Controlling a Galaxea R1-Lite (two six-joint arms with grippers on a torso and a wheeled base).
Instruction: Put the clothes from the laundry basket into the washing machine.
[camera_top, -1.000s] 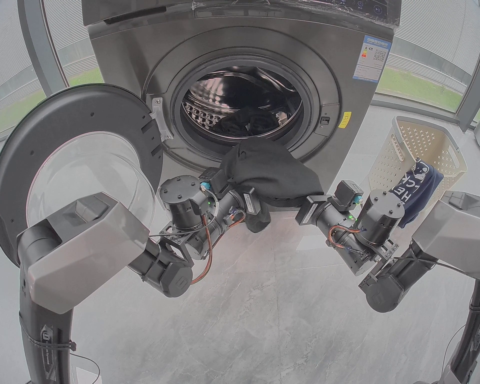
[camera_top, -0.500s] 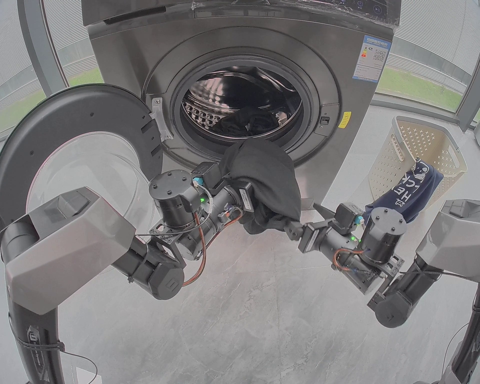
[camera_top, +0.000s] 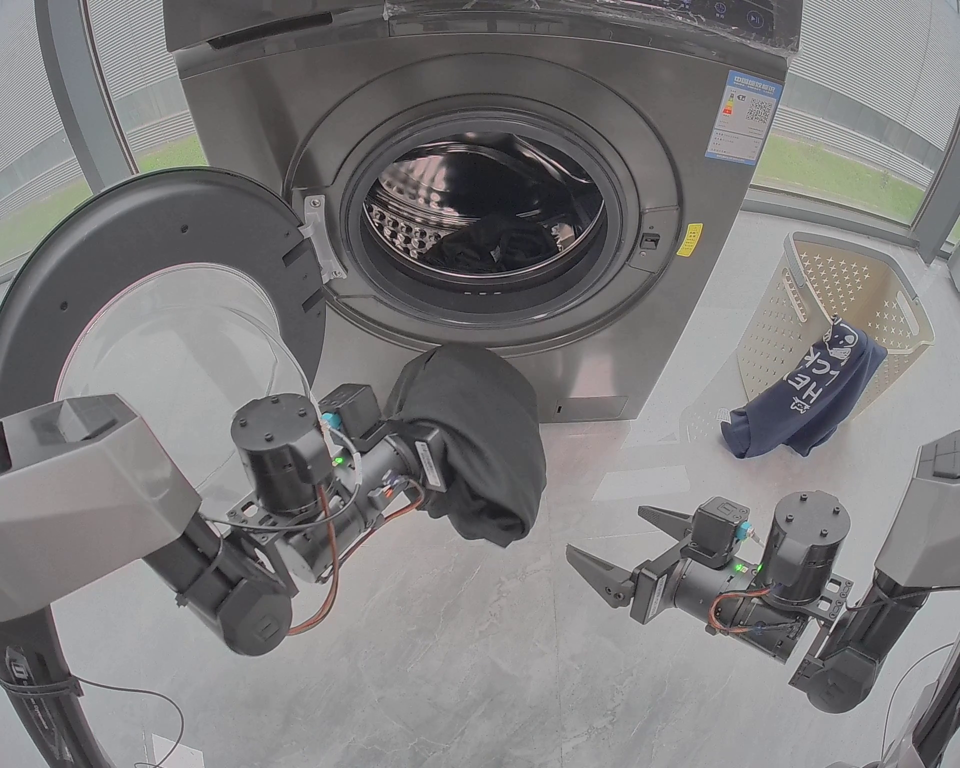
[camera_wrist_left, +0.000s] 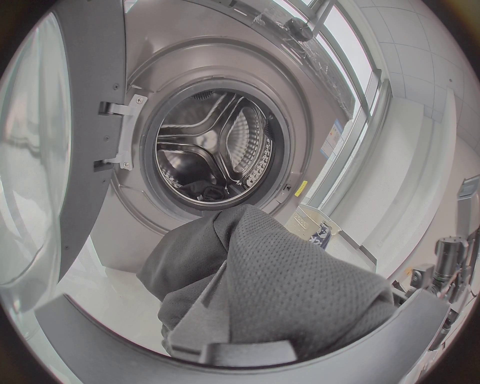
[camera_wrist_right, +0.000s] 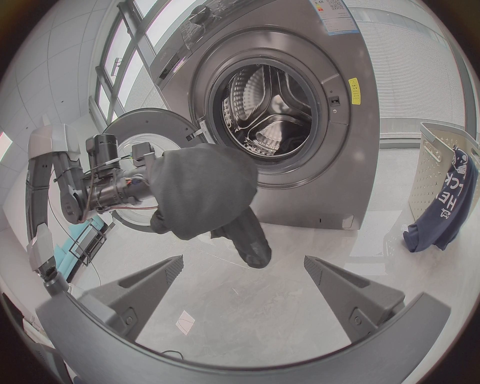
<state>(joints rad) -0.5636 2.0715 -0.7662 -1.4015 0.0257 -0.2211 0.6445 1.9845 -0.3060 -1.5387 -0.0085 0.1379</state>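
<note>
Left gripper (camera_top: 432, 462): backing away from the drum (camera_top: 480, 215) to centre-left of the frame, buried under the black garment (camera_top: 480, 440), which it is clamping.
Right gripper (camera_top: 608, 534): dropping to the lower right after letting go, fingers spread wide, carrying nothing.
Black garment: hanging off the left gripper below the drum mouth, outside it.
Meaning: the insertion is probably being retried; a navy garment (camera_top: 810, 395) is waiting on the laundry basket (camera_top: 800, 300).

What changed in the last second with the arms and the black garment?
The left gripper drew back from the washing machine opening, carrying the black garment draped over it. The right gripper let go, opened and withdrew lower. The dark clothes inside, navy shirt and laundry basket stayed put.
</note>
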